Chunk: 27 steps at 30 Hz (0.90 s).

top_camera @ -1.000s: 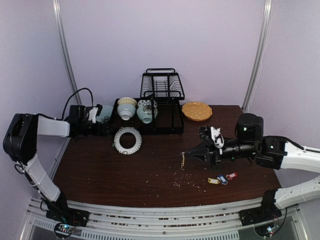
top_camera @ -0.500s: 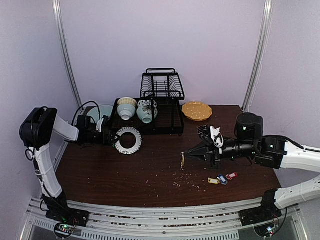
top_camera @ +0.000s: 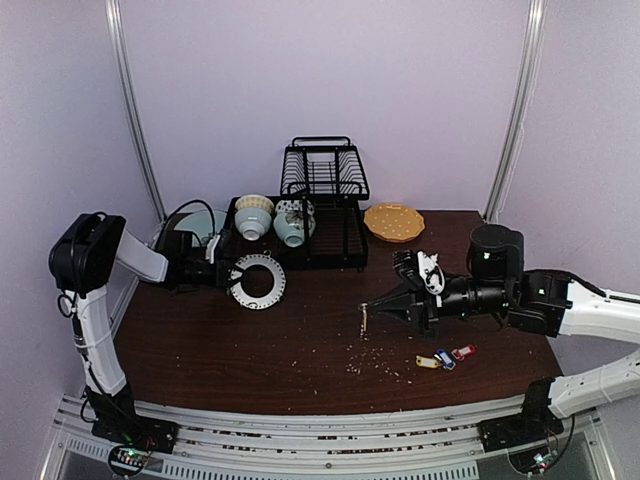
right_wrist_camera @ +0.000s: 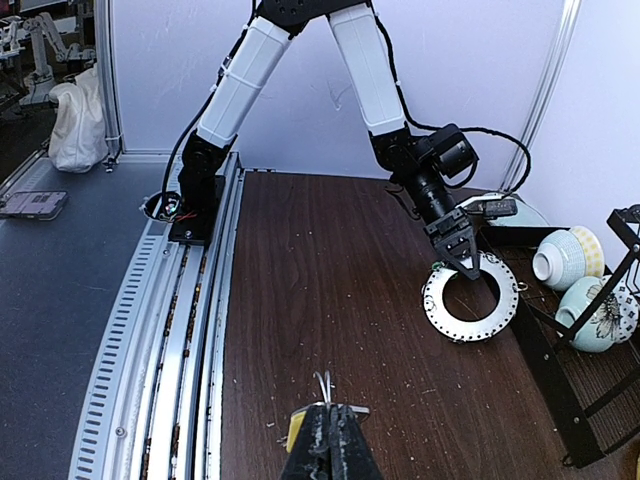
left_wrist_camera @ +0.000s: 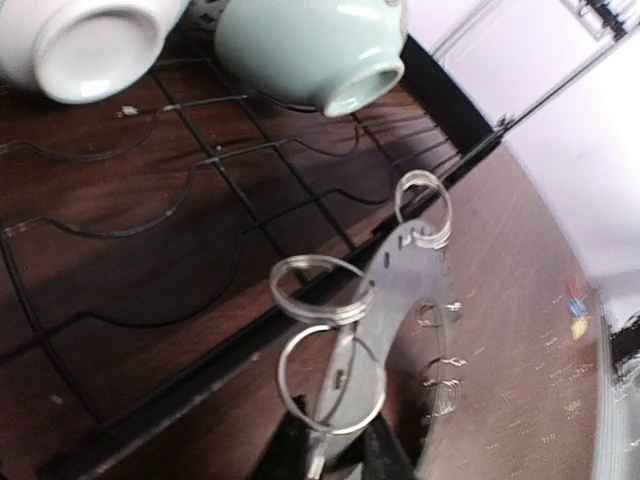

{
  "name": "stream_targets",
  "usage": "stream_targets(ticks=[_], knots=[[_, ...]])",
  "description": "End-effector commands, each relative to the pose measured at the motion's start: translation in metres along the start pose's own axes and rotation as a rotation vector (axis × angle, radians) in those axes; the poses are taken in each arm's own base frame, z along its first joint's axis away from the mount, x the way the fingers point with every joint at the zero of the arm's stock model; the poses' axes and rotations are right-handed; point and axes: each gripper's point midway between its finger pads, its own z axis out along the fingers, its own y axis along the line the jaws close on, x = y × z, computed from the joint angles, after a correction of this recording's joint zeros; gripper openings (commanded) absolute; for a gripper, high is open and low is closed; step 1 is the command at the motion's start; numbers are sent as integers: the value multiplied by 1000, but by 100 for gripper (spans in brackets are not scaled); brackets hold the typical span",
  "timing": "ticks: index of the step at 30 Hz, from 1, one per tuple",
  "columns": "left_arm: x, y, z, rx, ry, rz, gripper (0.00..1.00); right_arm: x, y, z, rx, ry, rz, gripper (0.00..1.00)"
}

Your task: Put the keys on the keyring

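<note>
**Both claws loaded**

The left claw [top_camera: 227, 276] is clamped on the keyring [top_camera: 272, 296] rim beside the rack [top_camera: 345, 240]; the right claw [top_camera: 372, 312] pinches a yellow-tagged key [top_camera: 365, 321], well apart. Danger: that edge grip lets the ring tilt, and the key misses its split ring [left_wrist_camera: 318, 290].

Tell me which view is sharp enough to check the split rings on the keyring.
Left wrist: the keyring is close, but its nearest split rings are soft and the bowls are washed out. Right wrist: evenly lit, the keyring is sharp but its rings are tiny. Top external: the keyring is too small to show the rings.
</note>
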Motion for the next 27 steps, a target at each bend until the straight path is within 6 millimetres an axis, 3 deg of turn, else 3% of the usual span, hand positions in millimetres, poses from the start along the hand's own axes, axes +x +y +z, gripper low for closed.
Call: stream_targets(ticks=[1, 7, 15, 20, 25, 27], knots=[[-29, -22, -10, 58, -69, 84, 0, -12, -4, -2, 11, -20, -2, 0], [-44, -62, -28, 82, -98, 131, 0, -15, -5, -5, 23, -16, -20, 0], [-56, -128, -67, -75, -38, 247, 0, -29, -15, -21, 100, -2, -88, 0], [-54, -213, -94, -14, 8, 378, 0, -41, -35, -26, 191, 38, -145, 0], [-41, -301, -112, 157, 31, 474, 0, -62, -60, -30, 301, 83, -202, 0], [-34, -326, -115, 209, 57, 496, 0, -69, -70, -33, 354, 95, -241, 0]])
